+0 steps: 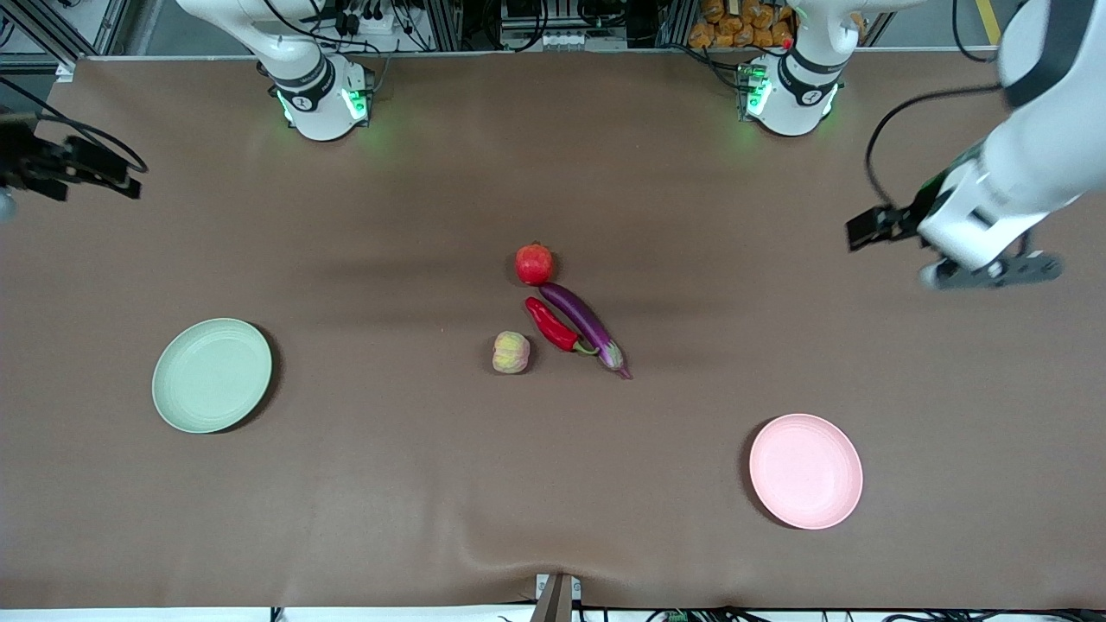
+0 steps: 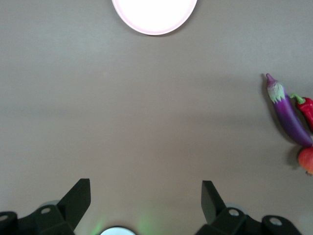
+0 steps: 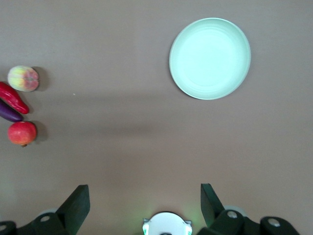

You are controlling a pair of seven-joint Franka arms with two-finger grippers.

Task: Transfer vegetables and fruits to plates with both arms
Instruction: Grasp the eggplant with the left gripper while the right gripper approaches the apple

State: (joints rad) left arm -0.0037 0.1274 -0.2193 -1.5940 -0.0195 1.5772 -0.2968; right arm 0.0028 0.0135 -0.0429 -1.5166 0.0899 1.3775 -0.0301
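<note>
Both grippers held wide, nothing gripped; left gripper point(image 2: 145, 196) and right gripper point(image 3: 145, 198) moving over table ends; eggplant point(image 1: 585, 324) laid diagonally mid-table, well apart from both, left judged slightly nearer

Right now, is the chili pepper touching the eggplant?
Touching. In the front view the chili pepper lies alongside the eggplant, its green stem end pressed against the eggplant's side with no tablecloth showing between them there.
</note>
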